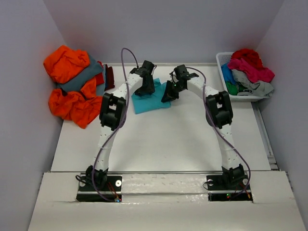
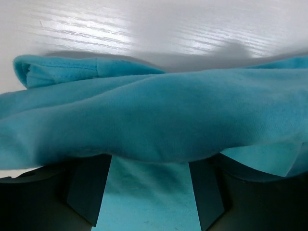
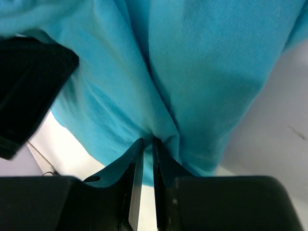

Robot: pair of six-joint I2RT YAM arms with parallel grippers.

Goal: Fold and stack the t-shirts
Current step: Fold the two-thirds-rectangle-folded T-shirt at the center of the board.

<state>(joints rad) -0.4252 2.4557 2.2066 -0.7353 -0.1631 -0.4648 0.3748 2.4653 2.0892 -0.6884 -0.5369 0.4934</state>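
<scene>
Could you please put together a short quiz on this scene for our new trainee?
1. True or false: the right gripper is shut on the turquoise shirt.
2. Where does the white basket stand? A: at the far right corner of the table. B: at the near left corner. C: between the arm bases.
3. Fill in the blank: the left gripper is ____ (open or shut).

Key: 1 true; 2 A; 3 open.
</scene>
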